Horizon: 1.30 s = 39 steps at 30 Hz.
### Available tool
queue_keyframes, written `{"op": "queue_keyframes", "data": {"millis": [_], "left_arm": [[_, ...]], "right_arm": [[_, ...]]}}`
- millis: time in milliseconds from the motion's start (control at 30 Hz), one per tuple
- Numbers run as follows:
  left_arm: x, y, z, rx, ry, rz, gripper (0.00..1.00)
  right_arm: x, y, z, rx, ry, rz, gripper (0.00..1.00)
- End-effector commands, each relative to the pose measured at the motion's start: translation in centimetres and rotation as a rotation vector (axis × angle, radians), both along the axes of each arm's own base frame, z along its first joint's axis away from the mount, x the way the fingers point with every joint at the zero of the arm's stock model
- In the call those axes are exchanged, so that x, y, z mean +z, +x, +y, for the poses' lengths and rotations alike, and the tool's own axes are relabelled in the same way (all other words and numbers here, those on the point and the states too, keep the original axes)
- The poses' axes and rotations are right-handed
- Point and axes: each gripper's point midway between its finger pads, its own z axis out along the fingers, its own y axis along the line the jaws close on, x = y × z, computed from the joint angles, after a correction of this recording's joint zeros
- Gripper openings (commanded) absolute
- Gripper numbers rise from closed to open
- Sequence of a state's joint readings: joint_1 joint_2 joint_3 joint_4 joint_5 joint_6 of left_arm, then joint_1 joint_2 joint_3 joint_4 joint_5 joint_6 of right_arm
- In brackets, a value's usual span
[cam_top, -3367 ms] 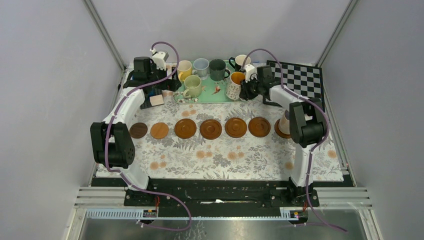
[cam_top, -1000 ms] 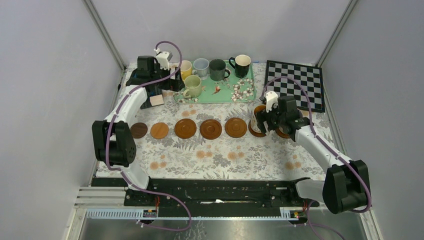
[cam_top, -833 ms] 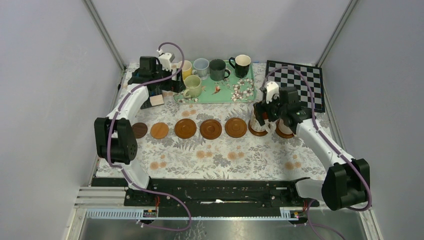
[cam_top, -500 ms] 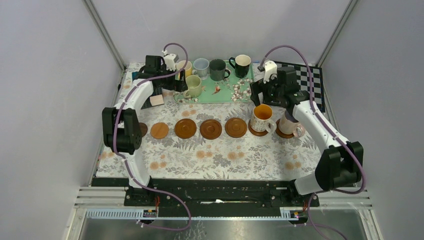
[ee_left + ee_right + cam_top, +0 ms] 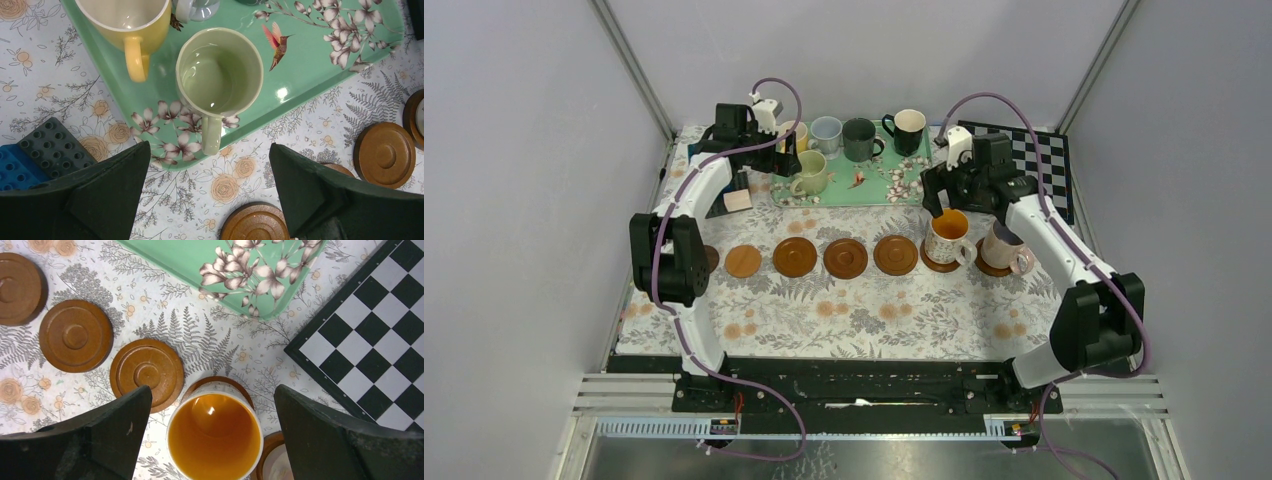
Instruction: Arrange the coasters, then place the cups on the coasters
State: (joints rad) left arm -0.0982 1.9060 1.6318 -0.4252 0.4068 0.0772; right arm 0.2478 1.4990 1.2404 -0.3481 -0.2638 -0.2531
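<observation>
Upper left, the left gripper (image 5: 208, 147) hung, jaws apart, above the pale green mug (image 5: 219, 75) on the tray (image 5: 320, 65). Coasters (image 5: 845, 258) lined mid-frame. At their right end, the right gripper (image 5: 212, 390), jaws spread, hovered over the floral mug (image 5: 215, 437), seated on 1 of them.

Looking straight down past the open claw (image 5: 210, 147), dark fingers (image 5: 90, 200) wide apart at the bottom edge. Between and beyond them, a pale green mug (image 5: 219, 72) upright on a green floral tray (image 5: 320, 65), handle toward the claw. Just beside it, a yellow mug (image 5: 125, 20). On the flowered counter (image 5: 310, 130), brown coasters (image 5: 384, 155) and grey and blue blocks (image 5: 50, 147).
</observation>
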Motion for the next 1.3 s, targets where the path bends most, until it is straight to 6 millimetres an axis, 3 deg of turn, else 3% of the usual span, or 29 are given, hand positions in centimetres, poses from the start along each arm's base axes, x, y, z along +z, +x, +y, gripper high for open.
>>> {"op": "queue_keyframes", "data": {"millis": [0, 200, 267, 300, 333, 433, 567, 700, 867, 1067, 1267], "left_arm": [[2.2, 0.5, -0.5, -0.013, -0.016, -0.057, 0.99], [2.5, 1.2, -0.3, 0.000, -0.011, -0.075, 0.99], [2.1, 1.4, -0.4, -0.004, -0.013, -0.066, 0.99], [2.0, 1.5, -0.5, -0.002, -0.018, -0.059, 0.99], [1.9, 1.6, -0.5, -0.001, -0.022, -0.054, 0.99], [2.2, 1.3, -0.5, 0.000, -0.027, -0.059, 0.99], [2.0, 0.8, -0.1, 0.007, -0.004, -0.065, 0.99], [2.0, 0.2, 0.1, 0.003, 0.005, -0.066, 0.99], [2.5, -0.4, 0.5, 0.005, 0.025, -0.081, 0.99], [2.7, -0.7, 0.7, 0.007, 0.031, -0.085, 0.99], [2.6, -0.6, 0.8, 0.014, 0.026, -0.081, 0.99]], "right_arm": [[2.2, 2.2, 1.2, -0.016, 0.069, -0.024, 1.00], [2.2, 10.4, 1.0, -0.204, 0.057, -0.042, 1.00], [3.2, 13.2, 1.4, -0.241, 0.079, -0.077, 0.99], [2.3, 14.2, 1.5, -0.254, 0.078, -0.071, 1.00], [3.2, 15.6, 1.8, -0.261, 0.090, -0.101, 0.99], [2.9, 18.4, 2.8, -0.260, 0.111, -0.093, 1.00], [1.4, 19.0, 6.2, -0.157, 0.135, -0.076, 0.85], [-0.9, 18.8, 9.8, -0.013, 0.086, -0.076, 0.79], [-3.9, 20.7, 10.9, 0.003, 0.017, -0.023, 0.76], [-6.5, 21.2, 12.0, 0.057, -0.046, -0.037, 0.76], [-7.8, 22.4, 12.6, 0.070, -0.069, -0.091, 0.82]]}}
